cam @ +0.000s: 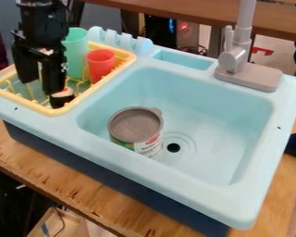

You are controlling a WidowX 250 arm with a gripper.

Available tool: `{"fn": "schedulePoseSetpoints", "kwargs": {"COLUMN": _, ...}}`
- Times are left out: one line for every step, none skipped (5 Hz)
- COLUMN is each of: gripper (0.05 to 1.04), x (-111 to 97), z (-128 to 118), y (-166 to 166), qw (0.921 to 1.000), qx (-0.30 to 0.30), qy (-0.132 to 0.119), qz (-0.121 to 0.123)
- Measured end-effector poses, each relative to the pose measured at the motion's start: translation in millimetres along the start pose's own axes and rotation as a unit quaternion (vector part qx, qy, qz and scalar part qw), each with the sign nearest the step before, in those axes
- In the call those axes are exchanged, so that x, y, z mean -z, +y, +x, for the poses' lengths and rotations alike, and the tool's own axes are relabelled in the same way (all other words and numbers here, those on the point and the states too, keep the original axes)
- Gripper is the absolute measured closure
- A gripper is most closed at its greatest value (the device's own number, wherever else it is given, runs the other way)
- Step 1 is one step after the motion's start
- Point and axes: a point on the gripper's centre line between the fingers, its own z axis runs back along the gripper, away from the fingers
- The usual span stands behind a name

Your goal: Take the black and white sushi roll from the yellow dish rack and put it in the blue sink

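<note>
A rough-grained wooden table (104,196) carries a smooth, pale-blue plastic sink (175,171) with rounded corners; behind the sink run a wooden ledge (175,12) and dark equipment with a red light. The black gripper (43,90) hangs at the sink's left side, covering part of a yellow-rimmed wire dish rack (108,81); how wide its grip is, and whether it holds anything, I cannot tell. At the sink's back right stands a grey faucet (249,76). Inside the sink sits a round grey-topped can (135,125). Left of the sink's basin are a tall green cup (76,53), a shorter red cup (100,65), and a small dark, pale-topped piece (63,96) at the gripper's lower end.
</note>
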Motion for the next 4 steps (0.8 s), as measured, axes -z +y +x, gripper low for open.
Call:
{"fn": "schedulePoseSetpoints", "kwargs": {"gripper": 0.079, "x": 5, "z": 3, "y": 3, "qw": 0.9999, "qx": -0.002, "qy": 0.010, "qz": -0.001}}
{"fn": "schedulePoseSetpoints", "kwargs": {"gripper": 0.079, "x": 9, "z": 7, "y": 3, "qw": 1.0000, "qx": -0.003, "qy": 0.006, "qz": -0.005}}
{"fn": "schedulePoseSetpoints", "kwargs": {"gripper": 0.079, "x": 9, "z": 15, "y": 1, "qw": 0.9998, "qx": 0.002, "qy": -0.018, "qz": -0.011}}
{"fn": "schedulePoseSetpoints", "kwargs": {"gripper": 0.079, "x": 9, "z": 17, "y": -3, "qw": 0.9995, "qx": 0.006, "qy": -0.024, "qz": -0.022}}
